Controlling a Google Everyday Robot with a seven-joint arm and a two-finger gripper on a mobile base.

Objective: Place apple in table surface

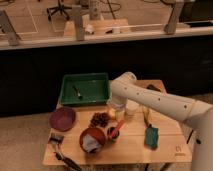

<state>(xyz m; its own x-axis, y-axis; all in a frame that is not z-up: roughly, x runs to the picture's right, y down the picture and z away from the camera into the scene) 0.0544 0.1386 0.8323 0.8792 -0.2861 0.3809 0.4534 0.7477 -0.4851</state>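
The white arm [160,102] reaches in from the right edge of the frame, bends at an elbow near the centre, and drops its tool [115,106] to the middle of the pale plank tabletop [165,145]. The apple [111,115] sits right at the tool's lower end, between the dark grape cluster [99,120] on its left and the white cup [131,109] on its right. A green tray [95,90] lies at the tabletop's upper left, a purple plate [62,118] at its left edge, and a red bowl [83,136] towards the lower centre.
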